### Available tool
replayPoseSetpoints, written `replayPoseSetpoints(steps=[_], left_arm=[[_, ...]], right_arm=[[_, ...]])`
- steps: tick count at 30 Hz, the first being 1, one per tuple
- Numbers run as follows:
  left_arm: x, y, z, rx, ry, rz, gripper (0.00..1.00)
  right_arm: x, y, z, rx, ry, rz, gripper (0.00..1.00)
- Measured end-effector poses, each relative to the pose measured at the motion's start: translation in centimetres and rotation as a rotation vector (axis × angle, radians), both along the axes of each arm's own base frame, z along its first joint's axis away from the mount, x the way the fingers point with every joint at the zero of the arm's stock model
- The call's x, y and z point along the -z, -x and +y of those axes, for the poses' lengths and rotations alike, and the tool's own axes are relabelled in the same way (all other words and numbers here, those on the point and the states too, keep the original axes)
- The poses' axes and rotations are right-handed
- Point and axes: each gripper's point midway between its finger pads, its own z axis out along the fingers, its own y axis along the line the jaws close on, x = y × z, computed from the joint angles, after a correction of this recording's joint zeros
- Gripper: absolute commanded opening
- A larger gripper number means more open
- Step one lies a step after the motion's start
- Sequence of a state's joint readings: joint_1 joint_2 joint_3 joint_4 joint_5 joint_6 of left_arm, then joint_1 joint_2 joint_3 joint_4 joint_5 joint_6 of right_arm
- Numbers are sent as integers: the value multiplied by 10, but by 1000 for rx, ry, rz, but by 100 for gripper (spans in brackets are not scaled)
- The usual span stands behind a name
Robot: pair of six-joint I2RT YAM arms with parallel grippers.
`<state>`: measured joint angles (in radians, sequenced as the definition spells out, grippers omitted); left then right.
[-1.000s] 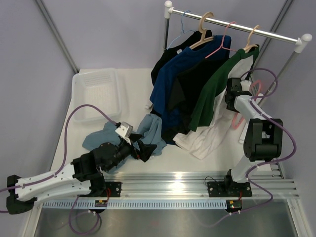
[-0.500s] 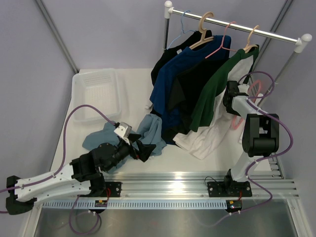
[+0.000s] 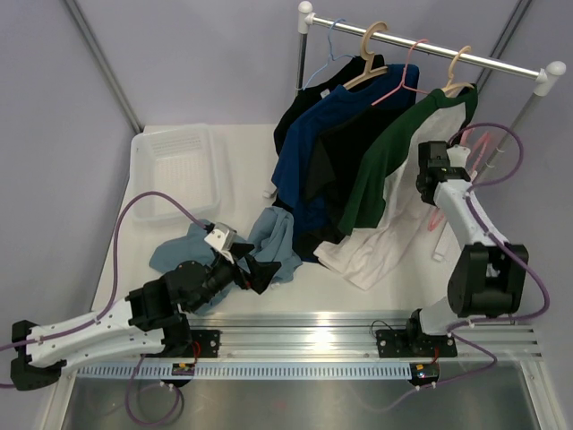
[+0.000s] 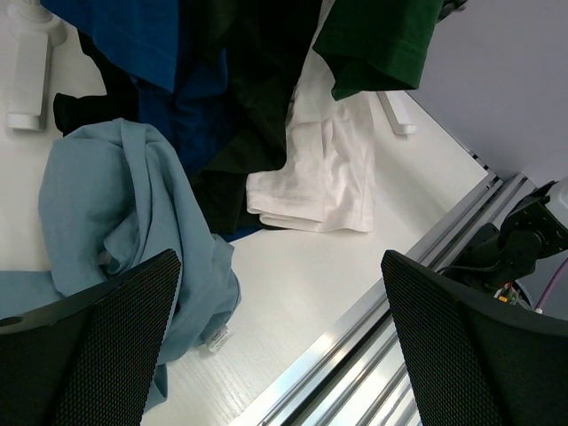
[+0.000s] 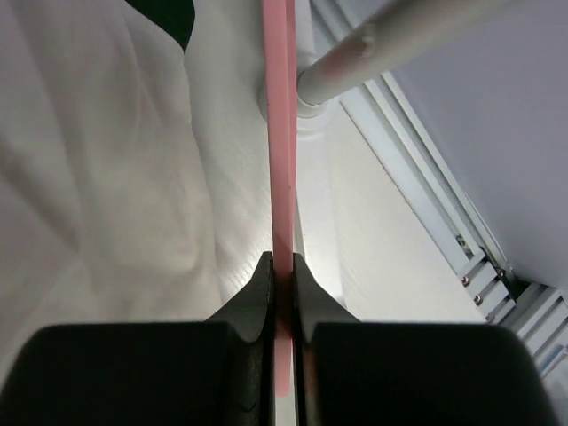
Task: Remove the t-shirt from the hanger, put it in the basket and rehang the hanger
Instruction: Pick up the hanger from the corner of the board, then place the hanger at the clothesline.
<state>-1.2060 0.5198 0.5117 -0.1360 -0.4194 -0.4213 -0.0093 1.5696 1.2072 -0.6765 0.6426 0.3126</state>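
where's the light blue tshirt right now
Top view: the light blue t-shirt lies crumpled on the table, left of centre, right by the left hand and next to the hanging dark blue shirt.

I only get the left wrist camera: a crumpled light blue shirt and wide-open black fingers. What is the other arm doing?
Observer: The right fingers are shut on a thin pink bar, seemingly part of a hanger.
Operator: Where does that green and white shirt hang from?
Observer: The green and white t-shirt hangs on a wooden hanger hooked over the white metal rail.
Operator: Anything on the table I miss?
Observer: A clear plastic tray at the far left corner.
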Motion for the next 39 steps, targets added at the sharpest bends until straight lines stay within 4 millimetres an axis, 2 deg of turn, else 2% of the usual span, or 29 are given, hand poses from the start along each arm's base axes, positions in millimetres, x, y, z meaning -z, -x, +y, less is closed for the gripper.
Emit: replayPoseSetpoints(steps=[7,10,15,24,27,32,39], left_arm=[[3,-1,-1,0,-12,1,99],[2,-1,-1,0,-10,0,99],[2,-2,0,-8,-12,-1,99],[6,-3,-1,-13,-29,-1,99],[5,-3,-1,-13,-29,-2,99],[2,-3,0,-12,-16,-7,99],[-1,-1,1,-5,-4,-10,99]], right_arm=[[-113,27,6,-20,-32,-258,0],[-142,36,10,-45,-46,-321,0],[-161,57,31,-154,-133,-367,0],[-220,98,83,-456,-279,-544,0],[-232,108,89,-505,-275,-571,0],[-243,101,89,-541,-248,-557,0],[-232,87,76,-483,-217,-461,0]])
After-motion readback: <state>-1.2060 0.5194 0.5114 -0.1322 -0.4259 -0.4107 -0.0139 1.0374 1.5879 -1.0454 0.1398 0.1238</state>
